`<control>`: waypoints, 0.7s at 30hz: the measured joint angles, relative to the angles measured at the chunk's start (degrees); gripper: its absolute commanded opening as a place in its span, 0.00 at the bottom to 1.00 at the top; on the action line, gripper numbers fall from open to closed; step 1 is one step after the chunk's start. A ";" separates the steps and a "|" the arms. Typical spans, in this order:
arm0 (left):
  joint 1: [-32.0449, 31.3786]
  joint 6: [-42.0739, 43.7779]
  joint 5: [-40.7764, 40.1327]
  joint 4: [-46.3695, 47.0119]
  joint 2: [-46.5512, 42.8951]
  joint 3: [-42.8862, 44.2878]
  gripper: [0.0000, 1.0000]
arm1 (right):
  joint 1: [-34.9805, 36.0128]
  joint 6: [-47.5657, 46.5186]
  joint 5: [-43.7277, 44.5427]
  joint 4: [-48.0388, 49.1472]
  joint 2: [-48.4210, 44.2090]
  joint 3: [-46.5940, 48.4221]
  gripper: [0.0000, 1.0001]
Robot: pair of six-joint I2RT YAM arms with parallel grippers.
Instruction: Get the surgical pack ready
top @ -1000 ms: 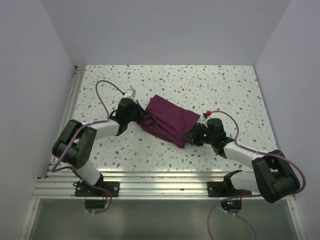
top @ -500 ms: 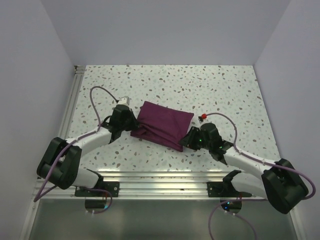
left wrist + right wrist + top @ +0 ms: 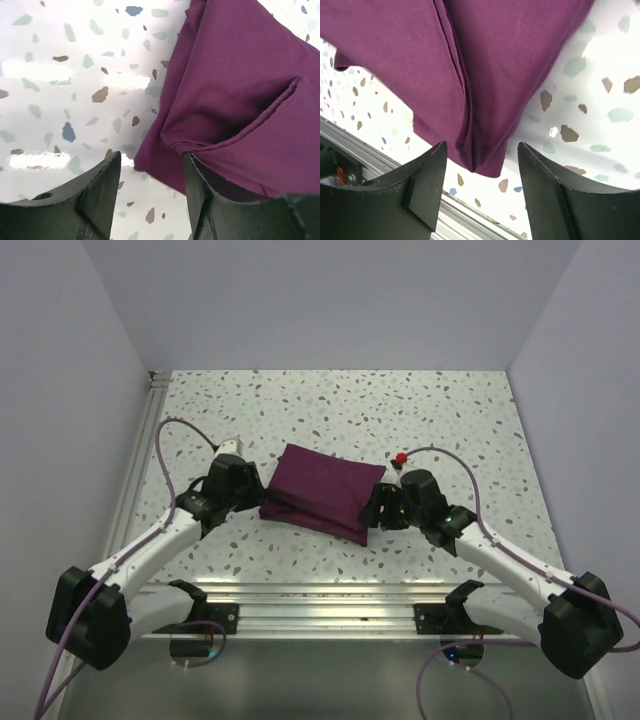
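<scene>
The surgical pack (image 3: 322, 490) is a deep purple folded cloth bundle lying flat on the speckled table, a little left of centre. My left gripper (image 3: 256, 500) sits at its left end, open. In the left wrist view the pack's (image 3: 240, 90) lower corner reaches in between the spread fingers of the left gripper (image 3: 151, 156), which do not pinch it. My right gripper (image 3: 377, 510) sits at the pack's right end, open. In the right wrist view a folded corner of the pack (image 3: 495, 60) hangs between the fingers of the right gripper (image 3: 482, 145), untouched. No steel tray shows.
An aluminium rail (image 3: 320, 600) runs along the table's near edge, also seen low in the right wrist view as a rail (image 3: 350, 145). Another rail (image 3: 140, 470) lines the left side. White walls enclose the table. Purple cables (image 3: 180, 430) loop off both arms.
Both grippers have opened and let go of the cloth. The bundle has settled flat on the table, and both arms have risen and spread wider at its two ends.
</scene>
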 measured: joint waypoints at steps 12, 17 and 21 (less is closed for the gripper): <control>-0.59 -0.72 1.25 -10.12 -9.35 0.52 0.75 | 0.24 -13.57 -2.27 -5.68 1.09 12.55 0.63; -5.09 -3.72 6.21 -8.70 -11.28 -4.94 0.64 | 2.38 -18.03 -6.27 -6.01 8.83 18.10 0.63; -13.27 -10.40 7.67 -3.96 -12.55 -10.64 0.54 | 5.44 -21.99 -6.97 -7.45 16.55 24.39 0.66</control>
